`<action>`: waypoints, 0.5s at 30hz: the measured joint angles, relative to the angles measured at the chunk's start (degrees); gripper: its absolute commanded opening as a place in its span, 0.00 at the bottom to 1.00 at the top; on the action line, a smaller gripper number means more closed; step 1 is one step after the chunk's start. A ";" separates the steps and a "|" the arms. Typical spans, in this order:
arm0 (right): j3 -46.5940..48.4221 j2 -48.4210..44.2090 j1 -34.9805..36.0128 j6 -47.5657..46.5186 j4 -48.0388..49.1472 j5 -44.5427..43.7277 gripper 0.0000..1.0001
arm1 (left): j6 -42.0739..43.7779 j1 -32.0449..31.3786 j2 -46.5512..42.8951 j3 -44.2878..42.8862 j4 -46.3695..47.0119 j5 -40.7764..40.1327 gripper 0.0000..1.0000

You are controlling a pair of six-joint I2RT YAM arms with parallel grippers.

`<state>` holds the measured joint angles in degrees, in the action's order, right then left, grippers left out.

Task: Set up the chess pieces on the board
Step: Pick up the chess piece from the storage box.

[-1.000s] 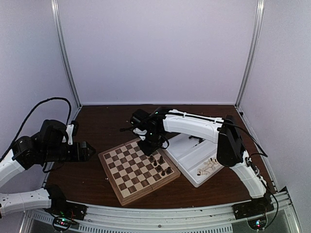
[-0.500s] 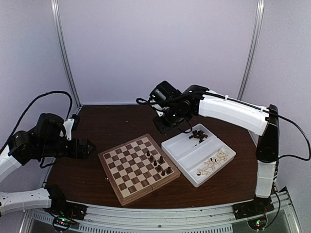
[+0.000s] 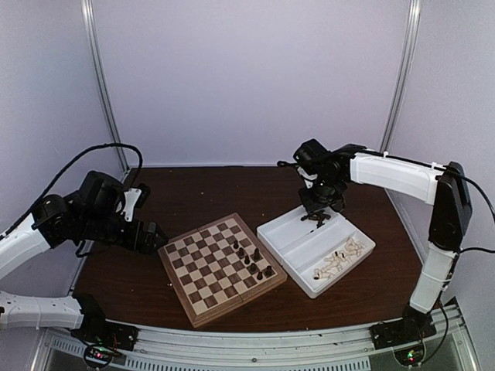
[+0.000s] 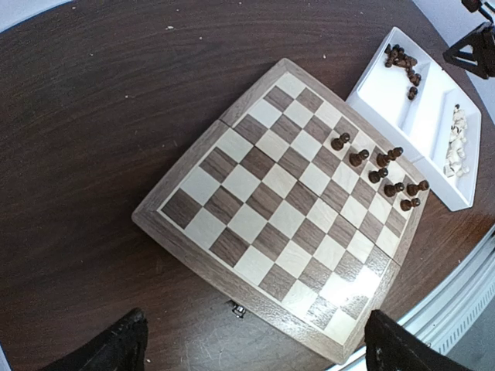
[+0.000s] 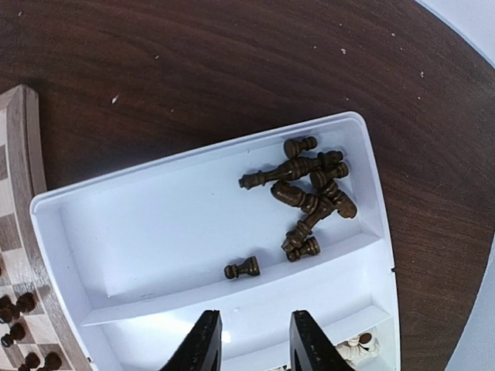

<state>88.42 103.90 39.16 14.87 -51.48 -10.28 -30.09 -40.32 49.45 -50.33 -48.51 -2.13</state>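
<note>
The board [image 3: 203, 272] lies at the table's middle, with several dark chess pieces [image 3: 252, 260] standing near its right edge. In the left wrist view the board [image 4: 267, 220] fills the middle of the frame, those pieces [image 4: 380, 166] at its far side. My left gripper [image 3: 153, 232] hovers by the board's left edge, open wide and empty [image 4: 251, 357]. My right gripper [image 3: 319, 213] hangs over the white tray's dark pieces [image 5: 313, 193]. It is open [image 5: 254, 331], nothing between its fingers. A lone dark pawn [image 5: 242, 268] lies just ahead of it.
The white three-compartment tray [image 3: 288, 241] sits right of the board. Cream pieces [image 3: 337, 263] fill its nearest compartment. In the right wrist view the tray wall [image 5: 155, 202] abuts the board's corner [image 5: 17, 154]. Dark tabletop lies behind, with white walls around.
My right arm swung from over the board's right side back and rightward to above the tray. The left gripper moved toward the board and opened wider.
</note>
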 measured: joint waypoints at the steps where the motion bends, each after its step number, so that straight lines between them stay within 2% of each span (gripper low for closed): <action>1: 0.00 0.04 -1.05 0.50 0.35 0.39 0.34 | 0.50 0.00 0.63 -0.50 0.04 0.11 0.98; 9: 1.68 3.76 -3.56 11.15 3.98 0.55 0.37 | 3.23 0.00 2.34 -2.82 0.09 -0.52 0.98; 15: 4.52 8.22 -3.41 21.88 4.63 -4.26 0.32 | 3.48 0.00 3.28 -2.84 0.04 -0.61 0.97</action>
<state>92.95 112.12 35.75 36.75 -46.85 -14.55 -26.61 -40.32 52.73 -53.17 -48.47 -2.74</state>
